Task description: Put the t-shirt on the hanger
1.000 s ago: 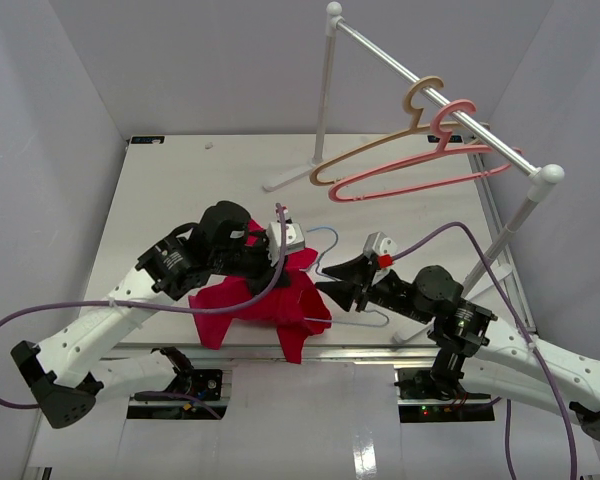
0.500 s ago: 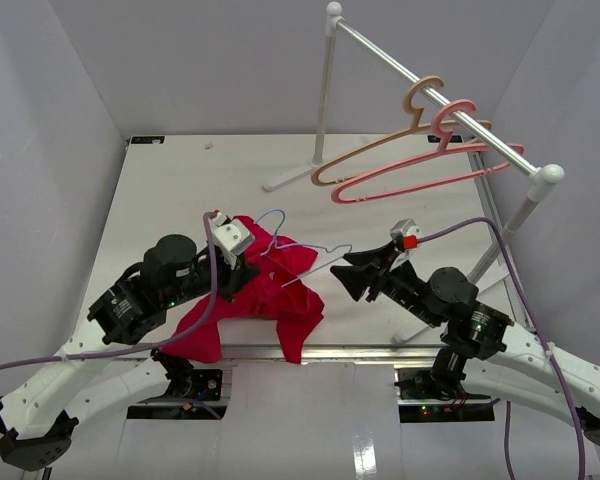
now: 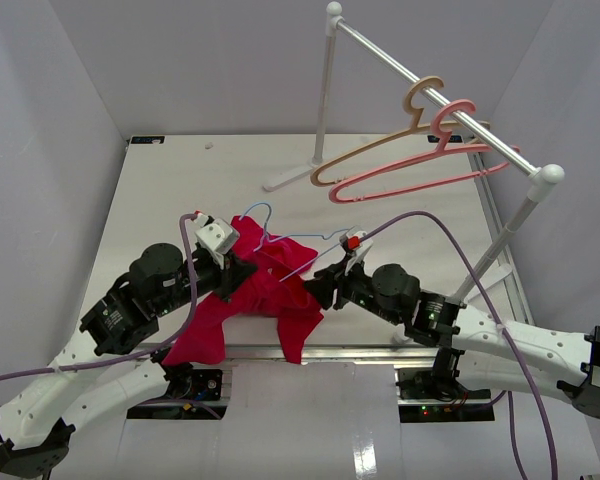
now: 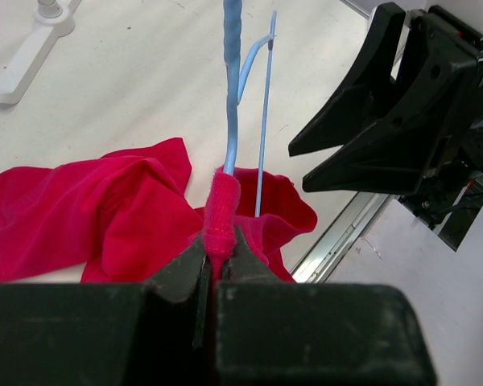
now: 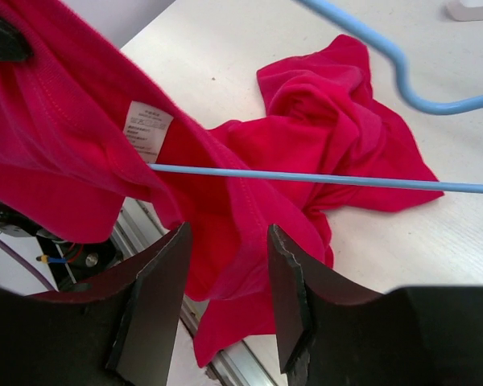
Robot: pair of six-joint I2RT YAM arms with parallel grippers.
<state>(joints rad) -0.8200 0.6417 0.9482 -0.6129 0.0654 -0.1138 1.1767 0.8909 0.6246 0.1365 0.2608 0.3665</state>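
The crimson t-shirt [image 3: 270, 290] hangs in a bunch over the table's near edge, partly lifted. My left gripper [image 3: 238, 268] is shut on the red cloth wrapped round the light-blue wire hanger [image 3: 280, 245]; the wrist view shows the hanger wire [image 4: 231, 96] rising out of the pinched cloth [image 4: 217, 217]. My right gripper [image 3: 315, 292] is open, its jaws either side of a fold of the shirt [image 5: 241, 241], not closed on it. The pale neck label [image 5: 147, 129] shows, with the hanger's straight wire [image 5: 322, 178] crossing the shirt.
A white garment rack [image 3: 435, 100] stands at the back right with a tan hanger [image 3: 400, 135] and a pink hanger [image 3: 420, 170] on its bar. The rack's foot [image 3: 285, 178] lies on the table. The table's metal front rail [image 3: 360, 350] runs below the shirt.
My left gripper has lifted the shirt and hanger up and to the left. My right arm has come down a little, its open jaws now at the shirt's right side.
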